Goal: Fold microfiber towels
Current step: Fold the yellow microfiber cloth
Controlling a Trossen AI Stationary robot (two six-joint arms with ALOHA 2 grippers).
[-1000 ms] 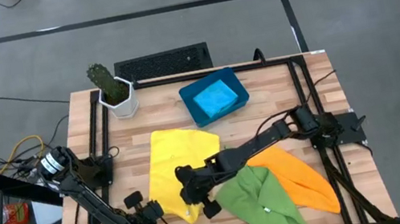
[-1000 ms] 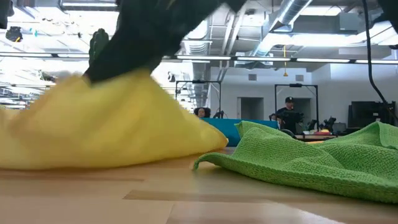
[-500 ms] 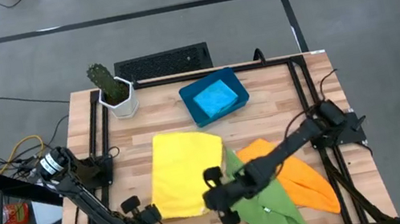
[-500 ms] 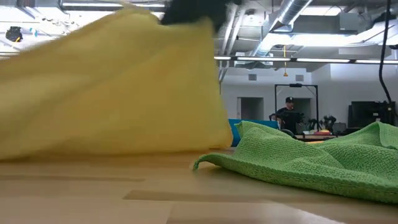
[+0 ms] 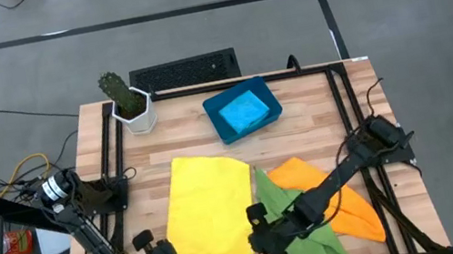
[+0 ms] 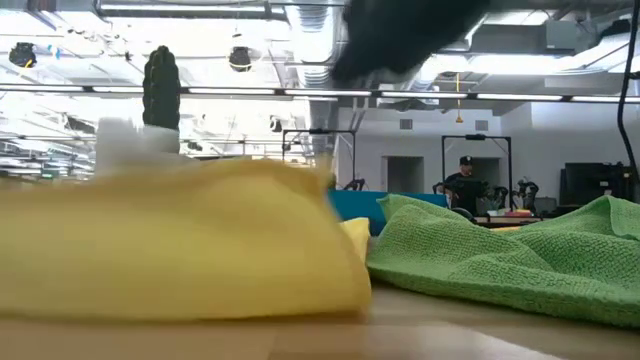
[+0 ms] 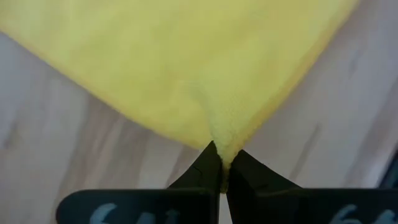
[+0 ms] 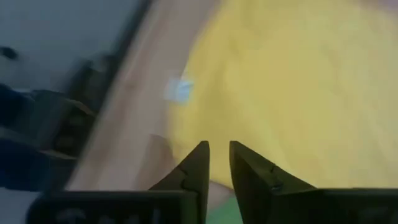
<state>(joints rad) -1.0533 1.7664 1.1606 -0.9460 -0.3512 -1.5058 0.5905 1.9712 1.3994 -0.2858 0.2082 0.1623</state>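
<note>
The yellow towel (image 5: 213,212) lies spread on the table's near middle; it also fills the left of the low view (image 6: 180,240). My left gripper (image 5: 162,251) is shut on its near left corner. My right gripper (image 5: 257,240) stands at the towel's near right edge, its fingers a narrow gap apart (image 8: 217,162) and nothing seen between them. The green towel (image 5: 306,224) lies crumpled to the right, partly over the orange towel (image 5: 339,196). The light blue towel (image 5: 244,107) lies in the dark-blue tray. My left gripper pinches the yellow towel's near left corner (image 7: 221,144) between its two shut fingers, only the tip of the corner. The fingers come low from the table's near left side. The cloth rises in a small ridge at the fingers and lies on the table beyond.
The dark-blue tray (image 5: 269,94) stands at the far middle. A white pot with a cactus (image 5: 128,102) stands at the far left. A white tag (image 8: 180,90) shows at the yellow towel's near edge. Black frame rails run along the table's sides.
My right gripper has carried one side of the yellow towel from the table's middle toward its right and near edge, lifted high midway. The towel was bunched and folded over; it now lies spread flat. My left gripper has shifted a little toward the near left corner.
</note>
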